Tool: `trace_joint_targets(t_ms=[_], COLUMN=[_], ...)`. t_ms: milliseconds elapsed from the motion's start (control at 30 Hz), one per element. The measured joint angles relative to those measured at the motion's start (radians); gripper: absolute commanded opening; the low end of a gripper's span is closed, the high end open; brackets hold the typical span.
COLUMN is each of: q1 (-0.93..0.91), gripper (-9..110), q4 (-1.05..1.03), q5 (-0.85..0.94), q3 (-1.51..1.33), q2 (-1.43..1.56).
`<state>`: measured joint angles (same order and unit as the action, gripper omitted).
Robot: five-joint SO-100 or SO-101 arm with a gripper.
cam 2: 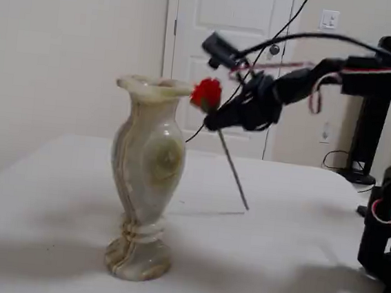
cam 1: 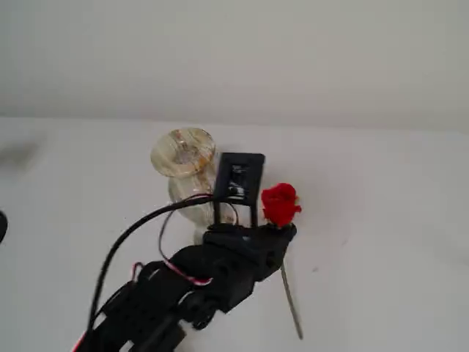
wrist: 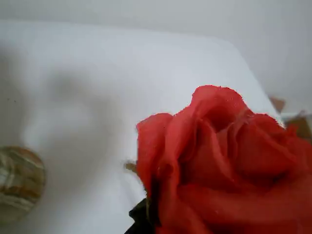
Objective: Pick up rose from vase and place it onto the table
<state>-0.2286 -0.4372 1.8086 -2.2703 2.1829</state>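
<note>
Rose (cam 2: 207, 93) tilts bud-up, stem slanting down-right — your gripper (cam 2: 216, 121) holds it just under the bud, beside the vase (cam 2: 145, 176).

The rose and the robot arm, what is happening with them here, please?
The arm's hand holds the rose just under its red bud, in the air beside the vase. The stem is fully out of the vase and hangs slanted above the white table. The rose is not yet laid down.

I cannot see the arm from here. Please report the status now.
Gripper shut on rose, just below the bloom. Rose out of vase, held in the air beside its rim. Table below the stem clear.
</note>
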Motion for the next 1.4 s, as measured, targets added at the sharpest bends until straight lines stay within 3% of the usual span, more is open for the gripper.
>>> trace_joint_targets(t_ms=[667,967,1233,1400], q1=[0.002,-0.011,-0.012,-0.029], gripper=[0,4,40,47], q4=[0.551,0.854,0.989,1.040], q5=[-0.041,0.048,0.055,0.074], q3=[-0.025,-0.025,-0.025,-0.025], q2=[-0.583,-0.827,-0.881,-0.891])
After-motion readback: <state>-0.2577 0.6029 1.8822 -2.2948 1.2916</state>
